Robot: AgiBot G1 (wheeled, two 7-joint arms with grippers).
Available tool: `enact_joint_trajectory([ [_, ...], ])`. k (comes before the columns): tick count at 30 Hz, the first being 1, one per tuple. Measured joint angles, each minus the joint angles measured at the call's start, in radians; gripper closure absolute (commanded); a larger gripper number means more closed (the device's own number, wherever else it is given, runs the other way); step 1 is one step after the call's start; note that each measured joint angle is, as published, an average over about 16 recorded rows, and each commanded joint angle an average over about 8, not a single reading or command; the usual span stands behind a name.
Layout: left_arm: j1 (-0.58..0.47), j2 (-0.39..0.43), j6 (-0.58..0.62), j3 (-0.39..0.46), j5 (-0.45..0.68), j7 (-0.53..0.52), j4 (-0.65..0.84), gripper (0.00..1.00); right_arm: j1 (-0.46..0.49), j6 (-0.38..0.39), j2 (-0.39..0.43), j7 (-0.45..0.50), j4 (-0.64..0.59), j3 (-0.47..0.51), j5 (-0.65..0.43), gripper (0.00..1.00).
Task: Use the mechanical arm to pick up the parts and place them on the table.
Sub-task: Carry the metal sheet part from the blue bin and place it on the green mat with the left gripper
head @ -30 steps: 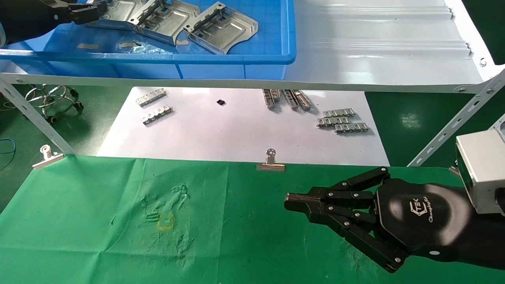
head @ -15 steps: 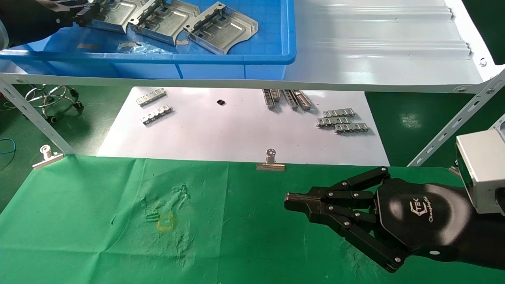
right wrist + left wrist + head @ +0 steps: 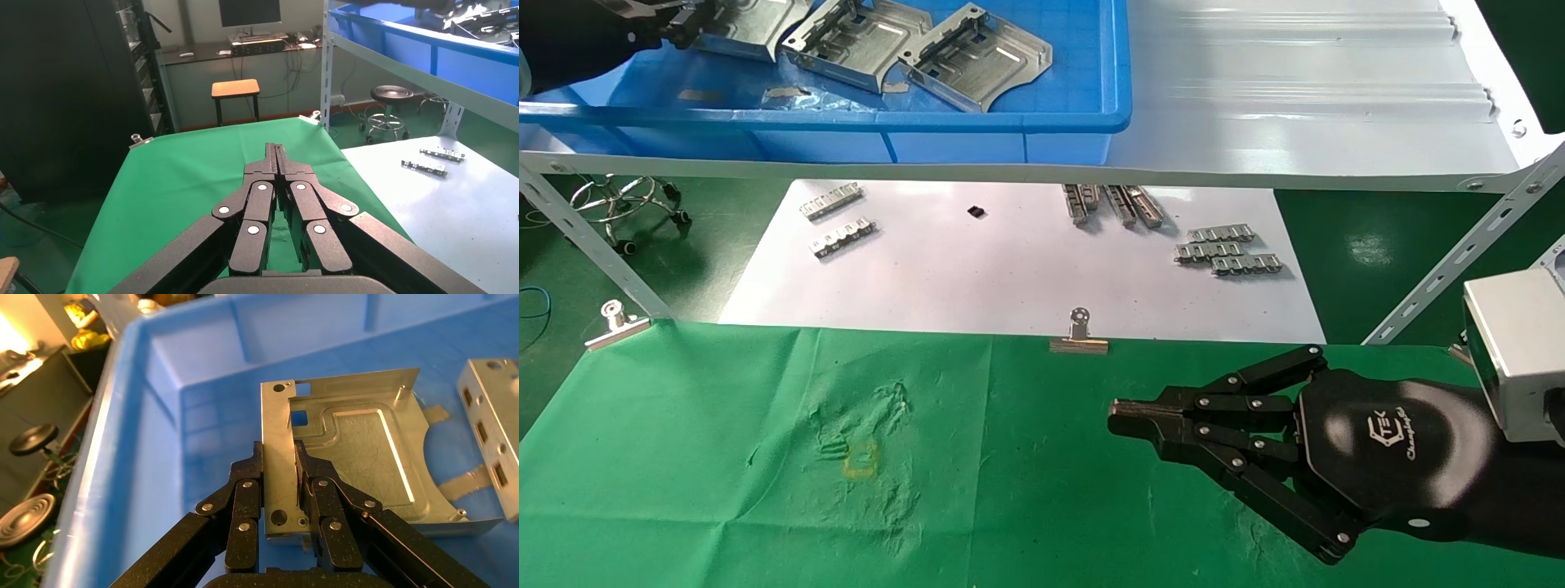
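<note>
My left gripper (image 3: 278, 468) is shut on the bent edge of a silvery sheet-metal part (image 3: 355, 447) inside the blue bin (image 3: 153, 386). In the head view that gripper (image 3: 686, 18) and its part (image 3: 752, 20) are at the top left. Two more parts (image 3: 858, 37) (image 3: 977, 57) lie in the bin. My right gripper (image 3: 1120, 416) is shut and empty, hovering over the right side of the green cloth table (image 3: 723, 457); it also shows in the right wrist view (image 3: 276, 153).
The bin (image 3: 1009, 122) sits on a pale grey ribbed shelf (image 3: 1295, 98). Below lies a white sheet (image 3: 1009, 269) with small toothed strips (image 3: 1226, 251). Binder clips (image 3: 1079, 336) (image 3: 617, 322) edge the cloth. A slanted shelf strut (image 3: 1459, 253) stands at right.
My left gripper has just closed on its part. The right arm has not moved.
</note>
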Motion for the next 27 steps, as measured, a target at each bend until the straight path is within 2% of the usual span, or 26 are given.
enact_joint_trajectory([
  [5, -0.008, -0.020, 0.045, -0.016, -0.024, 0.017, -0.024, 1.00, 0.000, 0.000, 0.000, 0.000, 0.000, 0.000, 0.000, 1.00],
  [11, -0.014, -0.054, 0.158, -0.038, -0.059, 0.042, -0.056, 1.00, 0.000, 0.000, 0.000, 0.000, 0.000, 0.000, 0.000, 1.00],
  [27, 0.032, -0.178, 0.674, -0.079, -0.148, 0.175, -0.159, 1.00, 0.000, 0.000, 0.000, 0.000, 0.000, 0.000, 0.000, 1.00],
])
